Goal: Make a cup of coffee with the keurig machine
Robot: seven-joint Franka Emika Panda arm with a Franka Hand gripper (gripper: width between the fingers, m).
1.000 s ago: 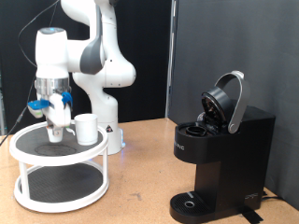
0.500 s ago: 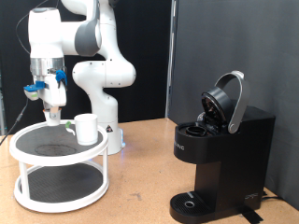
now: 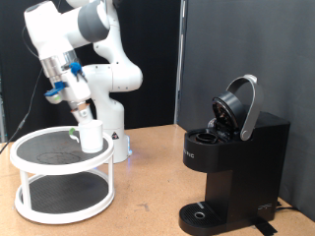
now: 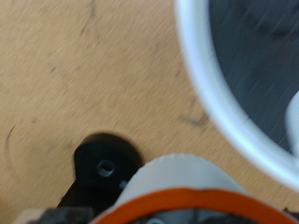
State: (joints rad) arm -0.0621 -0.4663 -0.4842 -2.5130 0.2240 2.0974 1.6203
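The cup (image 3: 91, 136) stands on the upper tier of a white two-tier rack (image 3: 39, 202), at about 3 o'clock on that tier. The gripper (image 3: 82, 114) hangs tilted just above it, and its fingers are closed on a coffee pod. So close and so angled, a fingertip could clip the cup's rim and tip it off the rack's edge. The keurig (image 3: 232, 162) sits well apart at 3 o'clock, lid up. Bare tabletop (image 3: 148, 177) lies between; the arm's white base (image 3: 113, 133) crowds the cup from behind.
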